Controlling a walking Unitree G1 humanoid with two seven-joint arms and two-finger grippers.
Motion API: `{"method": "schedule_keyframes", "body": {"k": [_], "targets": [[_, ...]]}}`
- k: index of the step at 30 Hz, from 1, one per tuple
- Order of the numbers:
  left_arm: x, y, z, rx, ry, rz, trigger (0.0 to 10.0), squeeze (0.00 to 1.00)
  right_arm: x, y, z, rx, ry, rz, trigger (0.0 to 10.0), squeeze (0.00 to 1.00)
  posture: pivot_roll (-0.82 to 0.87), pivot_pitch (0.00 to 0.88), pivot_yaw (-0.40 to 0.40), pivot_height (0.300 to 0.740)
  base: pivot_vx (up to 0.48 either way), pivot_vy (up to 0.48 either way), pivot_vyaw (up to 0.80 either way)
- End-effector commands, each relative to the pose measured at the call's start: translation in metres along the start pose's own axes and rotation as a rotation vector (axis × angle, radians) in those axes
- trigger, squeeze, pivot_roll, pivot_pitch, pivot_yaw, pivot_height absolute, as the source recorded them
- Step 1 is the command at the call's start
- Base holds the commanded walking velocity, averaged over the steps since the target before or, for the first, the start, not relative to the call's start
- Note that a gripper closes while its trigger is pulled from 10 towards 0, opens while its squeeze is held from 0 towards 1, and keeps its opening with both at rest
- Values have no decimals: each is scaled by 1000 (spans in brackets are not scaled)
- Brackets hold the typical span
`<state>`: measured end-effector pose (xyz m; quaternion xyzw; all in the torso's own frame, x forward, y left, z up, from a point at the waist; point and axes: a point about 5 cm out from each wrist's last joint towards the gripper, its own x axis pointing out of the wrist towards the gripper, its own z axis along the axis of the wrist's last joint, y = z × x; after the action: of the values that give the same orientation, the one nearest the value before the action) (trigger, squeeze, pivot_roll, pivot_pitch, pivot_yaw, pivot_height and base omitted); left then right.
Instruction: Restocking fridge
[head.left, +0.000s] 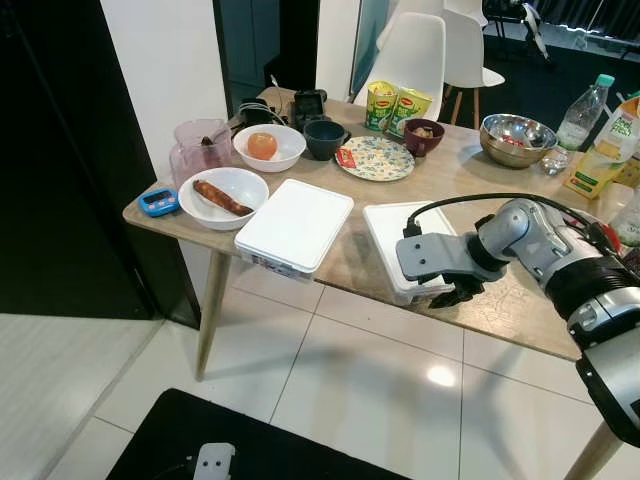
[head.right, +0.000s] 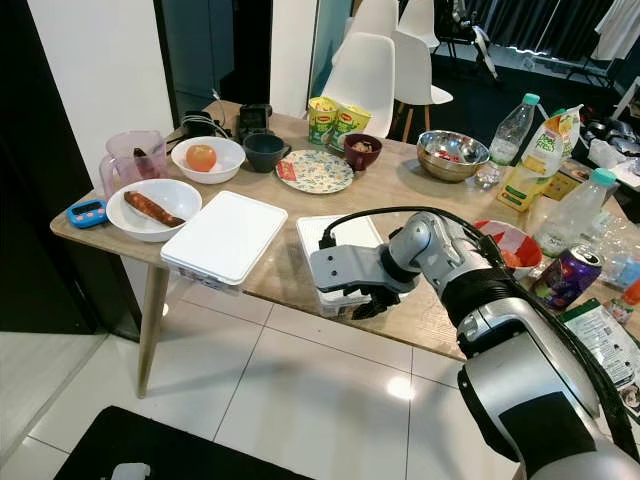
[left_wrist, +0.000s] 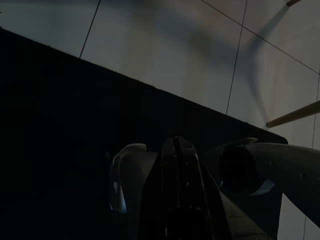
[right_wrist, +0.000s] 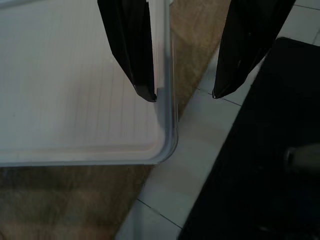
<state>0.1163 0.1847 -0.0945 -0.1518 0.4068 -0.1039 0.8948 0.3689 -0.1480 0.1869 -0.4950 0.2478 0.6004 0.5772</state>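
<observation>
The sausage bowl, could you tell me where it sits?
The sausage bowl sits near the table's left front corner, between the blue timer and the white container.

White lidded container (head.left: 392, 232) — flat, closed, at the wooden table's (head.left: 500, 300) near edge

We are seeing a matt wooden table (head.left: 520, 300), smooth white plastic boxes (head.left: 296, 224), a shiny metal bowl (head.left: 517, 138), glossy floor tiles (head.left: 380, 390) and a matt black mat (head.left: 250, 450).
</observation>
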Motion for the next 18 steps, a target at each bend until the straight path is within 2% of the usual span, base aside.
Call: {"method": "schedule_keyframes", "body": {"k": [1,9,18], "targets": [[-9,-13,-40,-51,172,-35,10000,0,15,16,-8,43,-2,119,10000,0,114,65,-123,740,0,0,0],[-9,-13,-40,-49,171,-33,10000,0,15,20,-1,39,-56,145,10000,0,118,64,-123,740,0,0,0],[-9,-13,-40,-51,168,-32,10000,0,14,12,12,26,-152,37,10000,0,120,65,-127,740,0,0,0]]}}
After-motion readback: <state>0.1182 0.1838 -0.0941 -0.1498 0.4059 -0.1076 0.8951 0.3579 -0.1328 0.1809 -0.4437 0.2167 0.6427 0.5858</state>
